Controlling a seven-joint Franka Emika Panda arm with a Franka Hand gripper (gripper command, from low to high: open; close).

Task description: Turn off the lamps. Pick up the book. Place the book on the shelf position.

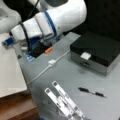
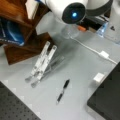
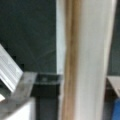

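Both front views look down, sharing the pen (image 1: pixel 91 92); wrist view close.

black pen (image 1: pixel 91 92), grey table (image 1: pixel 75 75), reddish-brown wooden block (image 2: pixel 22 50)

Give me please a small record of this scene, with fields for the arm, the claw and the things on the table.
arm: white, at a front view's top, reaching toward its left
claw: at a front view's left edge, under the arm
book: white, flat, at a front view's left edge
shelf position: brown wood below the book
pen: lying on the grey table
black box: white label on its front
metal stand: left of the pen
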